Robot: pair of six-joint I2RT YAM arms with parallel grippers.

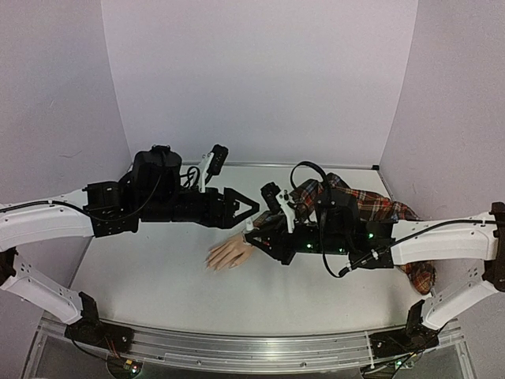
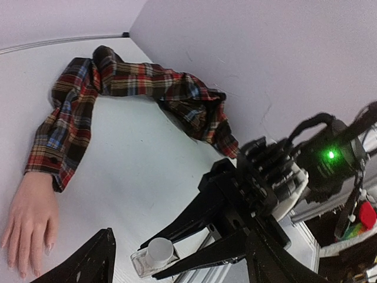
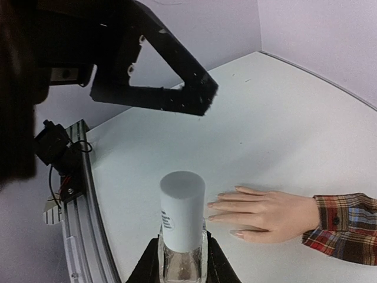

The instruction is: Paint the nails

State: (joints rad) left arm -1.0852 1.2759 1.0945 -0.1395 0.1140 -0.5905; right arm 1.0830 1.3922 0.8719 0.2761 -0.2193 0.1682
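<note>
The pale mannequin hand [image 1: 230,253] lies palm down on the white table and ends a red plaid sleeve [image 1: 359,201]. Its small nails [image 3: 210,205] show at the fingertips in the right wrist view. My right gripper [image 3: 182,268] is shut on a small clear bottle with a white cap [image 3: 182,215] and holds it upright close to the hand. In the left wrist view the bottle [image 2: 154,254] sits between the right gripper's fingers [image 2: 200,221]. My left gripper [image 1: 251,207] is open and empty, hovering just above and behind the bottle and the hand.
A metal rail [image 1: 252,351] runs along the table's near edge. Lilac walls close in the back and sides [image 1: 260,71]. The plaid sleeve [image 2: 118,82] curls across the back right of the table. The right arm [image 1: 442,241] lies over part of it.
</note>
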